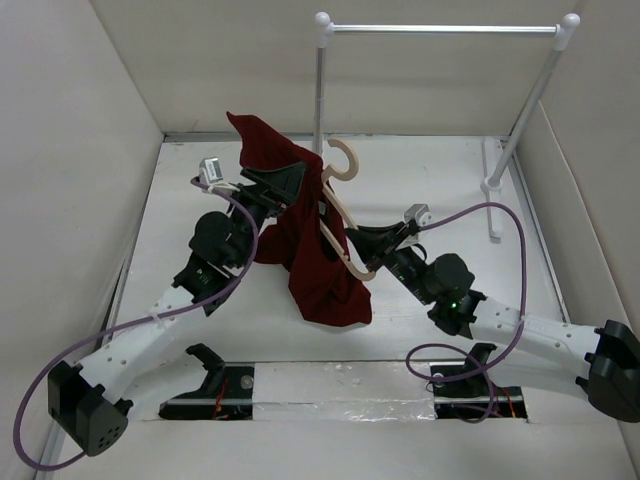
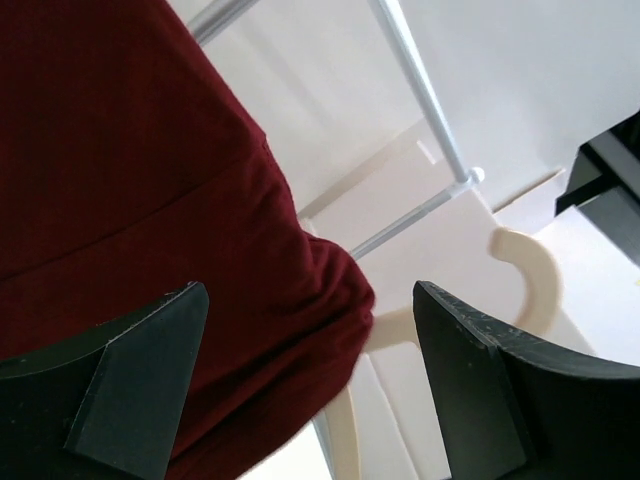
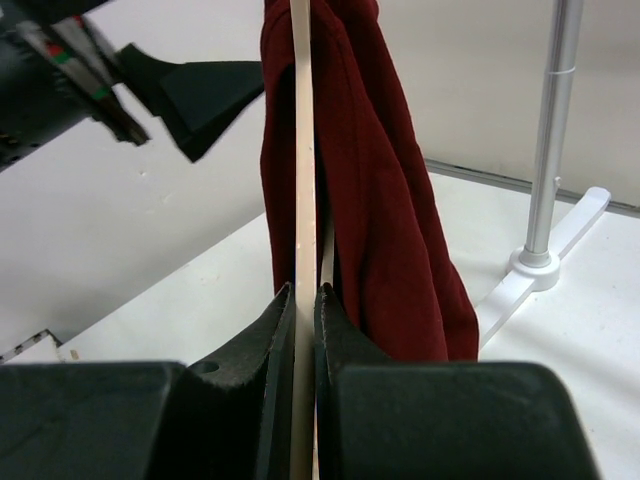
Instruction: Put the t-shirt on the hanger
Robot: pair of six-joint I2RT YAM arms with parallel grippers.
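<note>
mid-air, right hand (image 3: 305, 296) pinching hanger (image 3: 303, 150) edge, t-shirt (image 3: 390, 200) draped

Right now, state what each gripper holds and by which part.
Right gripper pinches the hanger near one shoulder arm's lower end. Left gripper is open, holding nothing.

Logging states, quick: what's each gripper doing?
Left gripper: open, by the dark red cloth t-shirt.
Right gripper: closed on the thin cream clothes hanger.

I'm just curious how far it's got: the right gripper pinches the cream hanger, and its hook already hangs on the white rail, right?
Not quite. The right gripper does pinch the hanger, but its hook is free, not on the white rail; the top view shows it.
</note>
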